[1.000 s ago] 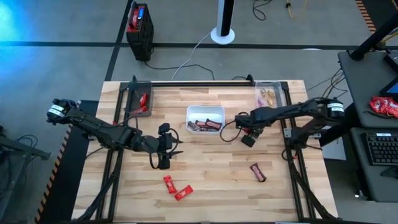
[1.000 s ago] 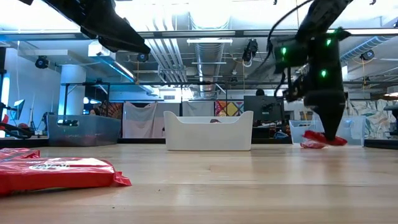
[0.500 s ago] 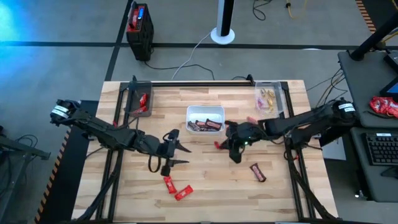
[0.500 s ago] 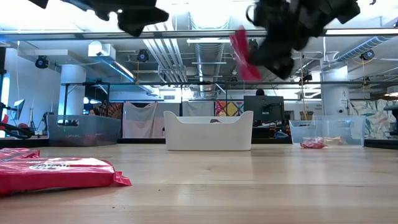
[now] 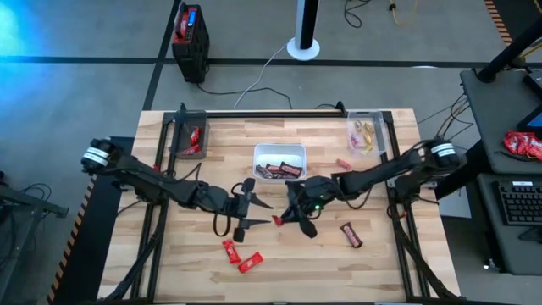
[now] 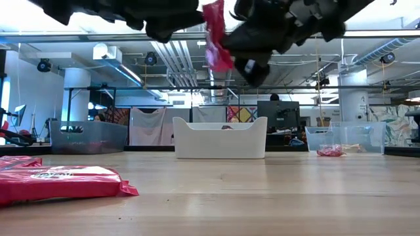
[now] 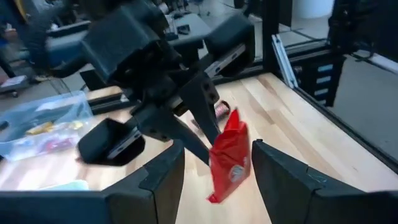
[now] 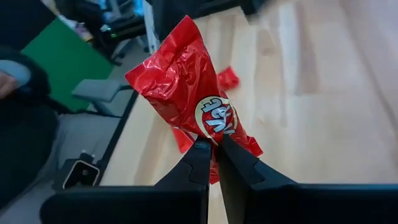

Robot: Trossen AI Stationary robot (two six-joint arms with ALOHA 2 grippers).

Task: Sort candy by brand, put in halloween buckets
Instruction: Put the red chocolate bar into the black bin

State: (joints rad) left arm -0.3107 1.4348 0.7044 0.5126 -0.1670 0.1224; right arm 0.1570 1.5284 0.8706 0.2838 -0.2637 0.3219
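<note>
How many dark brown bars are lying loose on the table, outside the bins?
1: a dark brown bar lies on the table's right side, near the front. More sit inside the white tray; others may be hidden.

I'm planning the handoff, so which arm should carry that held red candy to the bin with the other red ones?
Left, probably. The right gripper pinches the red candy mid-table, the left gripper is open beside it, and the red-candy bin is on the left arm's side.

Surface (image 5: 288, 263): pale wood planks, smooth, satin sheen.
Red candy wrapper (image 8: 193, 112): crinkled glossy foil-like film.
Right gripper (image 8: 211, 155): dark matt plastic fingers.
White tray (image 6: 220, 137): opaque smooth plastic.
Clear tub (image 5: 367, 131): transparent plastic.
</note>
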